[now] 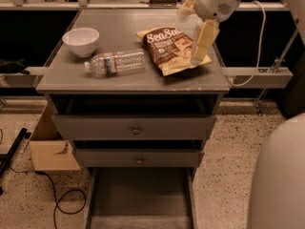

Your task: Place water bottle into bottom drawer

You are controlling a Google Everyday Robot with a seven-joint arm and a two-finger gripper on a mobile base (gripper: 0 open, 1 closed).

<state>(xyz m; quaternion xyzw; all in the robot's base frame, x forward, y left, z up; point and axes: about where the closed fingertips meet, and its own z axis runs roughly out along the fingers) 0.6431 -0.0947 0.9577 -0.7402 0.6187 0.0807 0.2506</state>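
A Google Everyday Robot's gripper (202,41) hangs over the right side of the grey worktop (119,27), its pale tip just above the right edge of a brown chip bag (171,49) lettered "Sea Salt". Whether the gripper is open or closed cannot be told from this angle; it holds nothing.

The water bottle (116,62) lies on its side toward the front-left of the worktop, well apart from the gripper. Its white cap points to the left edge, and its base is near the chip bag but does not touch it. The bottle is clear and ribbed with a white label; what it holds cannot be made out.

A white bowl (81,41) stands upright near the left edge, just behind the bottle, its inside showing only white.

Below the worktop, two shallow drawers with small round knobs, the upper drawer (136,127) and the middle drawer (139,157), face forward. Beneath them the bottom drawer (140,199) is pulled out toward the camera, its flat grey floor and side walls in open view.

A cardboard box (52,147) sits on the speckled floor to the left of the cabinet.
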